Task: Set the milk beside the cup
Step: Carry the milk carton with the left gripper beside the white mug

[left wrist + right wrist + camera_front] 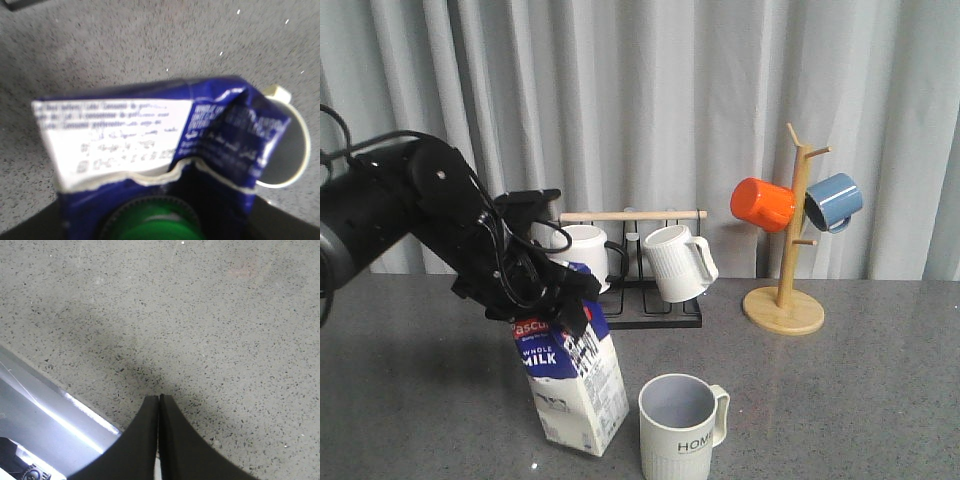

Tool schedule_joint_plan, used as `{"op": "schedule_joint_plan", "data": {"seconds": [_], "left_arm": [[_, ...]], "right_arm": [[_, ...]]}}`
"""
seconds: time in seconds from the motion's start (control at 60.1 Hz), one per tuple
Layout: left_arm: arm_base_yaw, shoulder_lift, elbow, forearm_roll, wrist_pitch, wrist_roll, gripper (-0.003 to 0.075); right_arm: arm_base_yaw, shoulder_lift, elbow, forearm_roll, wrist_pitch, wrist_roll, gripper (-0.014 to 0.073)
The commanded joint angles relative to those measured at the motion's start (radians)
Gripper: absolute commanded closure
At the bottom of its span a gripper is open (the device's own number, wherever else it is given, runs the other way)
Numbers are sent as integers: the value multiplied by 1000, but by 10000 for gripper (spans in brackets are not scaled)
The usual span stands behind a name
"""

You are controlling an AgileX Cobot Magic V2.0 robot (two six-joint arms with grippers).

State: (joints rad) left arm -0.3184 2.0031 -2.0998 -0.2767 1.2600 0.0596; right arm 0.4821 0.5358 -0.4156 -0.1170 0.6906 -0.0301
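The milk [575,385] is a blue-and-white carton, tilted, with its base down at the grey table just left of the cup. My left gripper [545,292] is shut on the carton's crumpled top. The left wrist view looks down on the milk [115,135] and its green cap [150,231]; the fingers themselves show dark at the bottom edge there. The cup [682,425], cream ribbed with "HOME" lettering, stands upright close to the carton's right side, and its rim shows in the left wrist view [295,150]. My right gripper [159,397] is shut and empty over bare table; it is out of the front view.
A black rack [655,310] behind holds a plain white mug with a black handle [582,255] and a white ribbed mug [675,262]. A wooden mug tree [785,300] at the back right carries an orange mug [762,204] and a blue mug [833,201]. The table's metal edge [50,410] lies beside my right gripper.
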Motion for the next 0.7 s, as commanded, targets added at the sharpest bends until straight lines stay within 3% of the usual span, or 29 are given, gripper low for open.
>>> {"op": "schedule_joint_plan", "data": {"seconds": [0.0, 0.333, 0.682], "left_arm": [[-14, -34, -30, -11, -11, -12, 585], [-33, -25, -30, -10, -11, 3, 545], [-33, -25, -30, -21, -11, -7, 283]], "right_arm": [[-1, 3, -25, -9, -57, 3, 599], [-1, 3, -25, -9, -61, 3, 599], [-1, 3, -25, -9, -61, 4, 599]]}}
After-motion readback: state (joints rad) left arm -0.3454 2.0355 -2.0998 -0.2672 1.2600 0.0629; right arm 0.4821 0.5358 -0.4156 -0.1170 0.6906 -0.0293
